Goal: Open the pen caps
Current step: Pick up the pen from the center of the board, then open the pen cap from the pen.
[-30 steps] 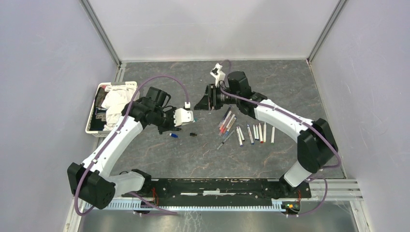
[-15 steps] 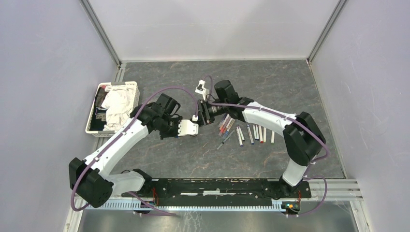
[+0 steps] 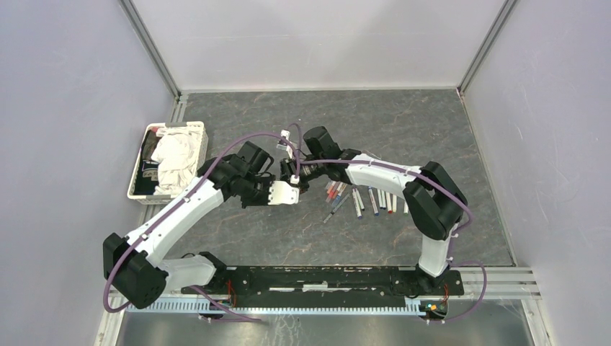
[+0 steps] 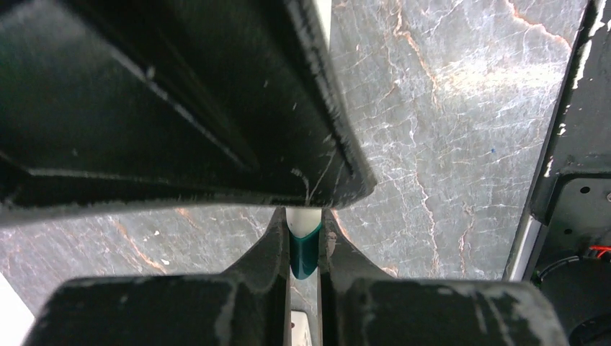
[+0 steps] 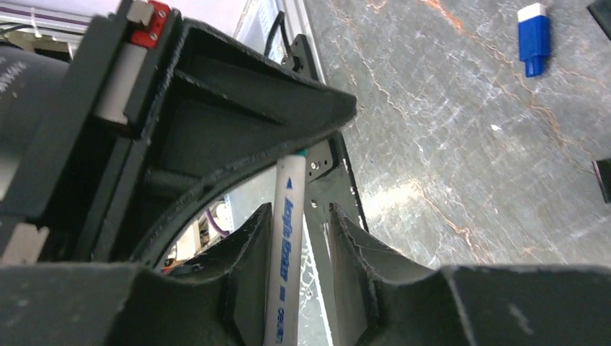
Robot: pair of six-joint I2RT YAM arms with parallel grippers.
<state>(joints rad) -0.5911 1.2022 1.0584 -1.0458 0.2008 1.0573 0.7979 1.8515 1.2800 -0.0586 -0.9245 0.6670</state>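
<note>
My left gripper [image 3: 289,192] is shut on a pen [image 4: 302,218], its fingers clamping the teal cap [image 4: 304,252] with the white barrel sticking out past them. My right gripper [image 3: 295,174] meets it nose to nose over the table's middle. In the right wrist view the same pen's white barrel [image 5: 283,259], printed with blue letters, runs between the right gripper's [image 5: 302,216] jaws. It lies against one finger [image 5: 248,238], with a gap to the other. More pens [image 3: 360,199] lie in a loose row to the right.
A loose blue cap [image 5: 533,32] lies on the grey marble tabletop [image 3: 403,130], with a black cap [image 5: 604,180] nearby. A white basket [image 3: 143,148] of cloths stands at the left. The left gripper's black body [image 5: 230,115] fills much of the right wrist view.
The right gripper has swung left to meet the left gripper and its jaws have narrowed round the pen barrel. The left gripper moved a little, still clamped on the pen.
</note>
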